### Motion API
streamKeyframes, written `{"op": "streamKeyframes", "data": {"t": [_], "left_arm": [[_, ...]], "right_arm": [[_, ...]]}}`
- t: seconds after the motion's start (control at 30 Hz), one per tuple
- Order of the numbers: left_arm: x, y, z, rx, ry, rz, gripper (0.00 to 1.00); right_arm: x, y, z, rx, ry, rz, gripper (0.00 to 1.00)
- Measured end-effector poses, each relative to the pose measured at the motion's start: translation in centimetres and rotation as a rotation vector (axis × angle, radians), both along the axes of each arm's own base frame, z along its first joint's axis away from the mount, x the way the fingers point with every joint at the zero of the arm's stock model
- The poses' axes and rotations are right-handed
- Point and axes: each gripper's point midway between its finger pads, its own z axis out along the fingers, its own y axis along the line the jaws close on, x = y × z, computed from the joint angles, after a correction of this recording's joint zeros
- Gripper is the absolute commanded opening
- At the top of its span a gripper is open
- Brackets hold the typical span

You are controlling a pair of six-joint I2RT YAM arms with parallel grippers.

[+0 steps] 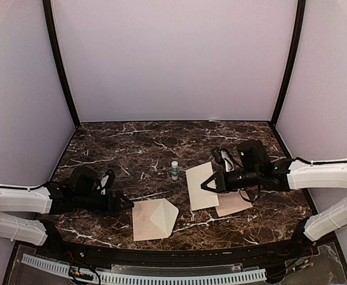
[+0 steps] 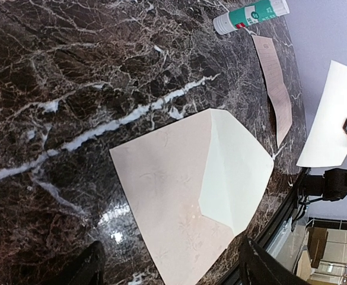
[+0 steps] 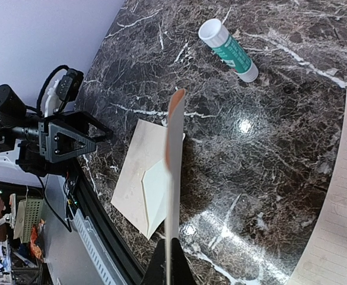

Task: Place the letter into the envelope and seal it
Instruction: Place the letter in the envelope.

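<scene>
The envelope [image 1: 146,221] lies flat near the table's front edge, its triangular flap [image 1: 165,216] folded open to the right. It also shows in the left wrist view [image 2: 167,196] and the right wrist view [image 3: 134,178]. My left gripper [image 1: 123,203] is open and empty just left of the envelope; in its own view [image 2: 176,270] the jaws stand wide to either side of the envelope's near corner. My right gripper [image 1: 206,185] is shut on the letter [image 1: 200,184], a pale cream sheet held above the table. The right wrist view [image 3: 168,261] shows the letter edge-on [image 3: 173,178].
A green-and-white glue stick [image 1: 174,170] lies behind the envelope, also seen in the right wrist view [image 3: 229,50]. A second tan lined sheet [image 1: 234,204] lies flat under my right arm. The table's front rail [image 1: 161,256] runs close to the envelope.
</scene>
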Motion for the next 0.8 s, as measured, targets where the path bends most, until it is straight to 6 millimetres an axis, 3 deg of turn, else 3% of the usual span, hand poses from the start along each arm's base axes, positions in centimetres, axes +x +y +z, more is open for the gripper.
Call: {"op": "streamKeyframes", "data": {"t": [0.23, 0.47, 0.57, 0.7, 0.8], "left_arm": [[-0.7, 0.0, -1.7, 0.033, 0.063, -0.021, 0.72], [-0.9, -0.2, -1.5, 0.031, 0.057, -0.042, 0.73], [-0.8, -0.8, 0.4, -0.010, -0.010, -0.072, 0.76], [-0.7, -2.9, 5.3, -0.155, -0.131, -0.148, 0.79], [-1.8, -5.1, 8.9, -0.269, -0.207, -0.246, 0.80]], "right_arm": [[-1.6, 2.1, -0.7, 0.049, 0.079, 0.074, 0.00], [-4.2, 4.6, -0.4, 0.101, 0.133, 0.141, 0.00], [-5.0, 5.5, 0.6, 0.143, 0.118, 0.177, 0.00], [-6.2, 6.8, 2.5, 0.225, 0.082, 0.245, 0.00], [-7.3, 7.5, 4.0, 0.280, 0.057, 0.299, 0.00]]}}
